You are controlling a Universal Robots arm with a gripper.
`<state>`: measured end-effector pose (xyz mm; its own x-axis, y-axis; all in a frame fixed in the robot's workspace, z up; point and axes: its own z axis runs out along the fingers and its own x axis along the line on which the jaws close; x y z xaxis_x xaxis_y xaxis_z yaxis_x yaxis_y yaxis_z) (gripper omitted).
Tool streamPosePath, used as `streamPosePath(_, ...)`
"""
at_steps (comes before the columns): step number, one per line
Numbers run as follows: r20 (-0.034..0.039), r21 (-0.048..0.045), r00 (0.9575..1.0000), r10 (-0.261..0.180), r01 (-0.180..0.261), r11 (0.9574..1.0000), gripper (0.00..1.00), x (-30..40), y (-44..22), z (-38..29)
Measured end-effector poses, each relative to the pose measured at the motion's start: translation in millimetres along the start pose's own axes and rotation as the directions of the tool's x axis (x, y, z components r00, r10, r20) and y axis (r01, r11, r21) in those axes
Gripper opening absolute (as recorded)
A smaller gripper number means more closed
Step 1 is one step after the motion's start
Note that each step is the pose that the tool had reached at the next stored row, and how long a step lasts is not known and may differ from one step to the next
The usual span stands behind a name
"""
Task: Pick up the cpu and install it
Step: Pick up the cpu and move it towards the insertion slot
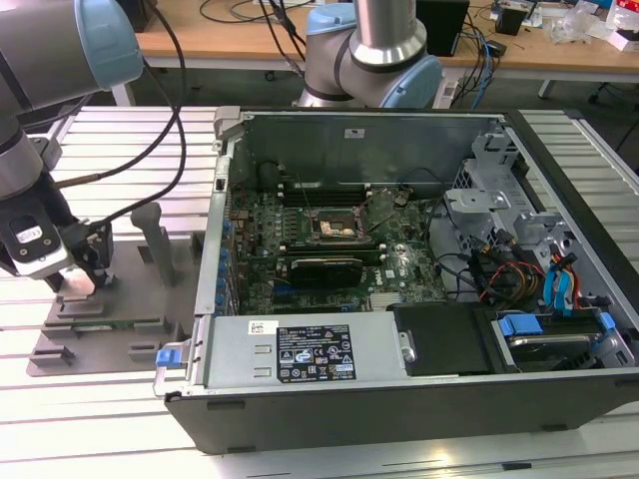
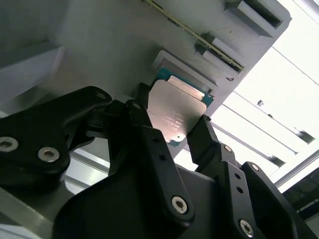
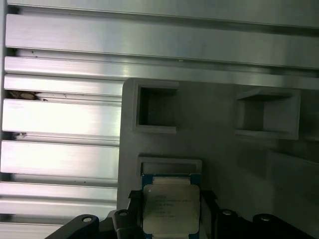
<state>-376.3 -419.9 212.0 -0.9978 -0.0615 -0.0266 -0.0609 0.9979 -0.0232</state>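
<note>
The cpu is lying low over a shallow nest on the grey fixture plate, well to the exterior view's left of the computer case and near the front of the slatted metal table; it is reading as a light, stiff, thin square with a smooth metal lid over a green board, so I judge it slippery on its faces, easy to tilt, and fragile on the underside, which is hidden here; the sound places to hold it are the two opposite side edges of the board, square and even, and not the lid or the corners; the gripper is doing just that, its black fingers drawn narrow and seeming to press on those two edges in both wrist views, so I take the chip as held, though whether it is resting in the nest or raised off it I cannot tell; around it, two empty square pockets are sitting further along the plate, and an upright grey post is standing on the plate between the gripper and the case; the case's tall left wall is rising just beyond that post, and both look like things that could be standing in the way of a low path; inside, the dark socket with its metal frame is lying on the green motherboard, with bundled cables off to the exterior view's right, apart from the socket.
</note>
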Motion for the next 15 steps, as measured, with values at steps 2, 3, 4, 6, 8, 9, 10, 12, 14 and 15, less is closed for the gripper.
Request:
streamPosePath(2, 0.0001, 0.0000, 1.0000, 0.000, 0.000, 1.0000, 0.55, -0.1, 0.0, -1.5)
streamPosePath(3, 0.0000, 0.0000, 1.0000, 0.000, 0.000, 1.0000, 0.55, 0.0, 0.0, -1.9)
streamPosePath(4, 0.0001, 0.0000, 1.0000, 0.000, 0.000, 1.0000, 0.55, -0.1, 0.0, -2.2)
streamPosePath(6, 0.0000, 0.0000, 1.0000, 0.000, 0.000, 1.0000, 0.55, -0.1, -0.1, -3.2)
streamPosePath(8, 0.0000, 0.0000, 1.0000, 0.000, 0.000, 1.0000, 0.55, -0.1, -0.1, -4.4)
streamPosePath(9, 0.0001, 0.0000, 1.0000, 0.000, 0.000, 1.0000, 0.55, -0.1, -0.1, -5.4)
streamPosePath(10, 0.0000, 0.0000, 1.0000, 0.000, 0.000, 1.0000, 0.55, -0.2, -0.2, -5.9)
streamPosePath(12, 0.0000, 0.0000, 1.0000, 0.000, 0.000, 1.0000, 0.55, -0.2, -0.2, -7.1)
streamPosePath(14, 0.0000, 0.0000, 1.0000, 0.000, 0.000, 1.0000, 0.55, -0.2, -0.2, -7.9)
streamPosePath(15, 0.0000, 0.0000, 1.0000, 0.000, 0.000, 1.0000, 0.55, -0.3, -0.2, -8.9)
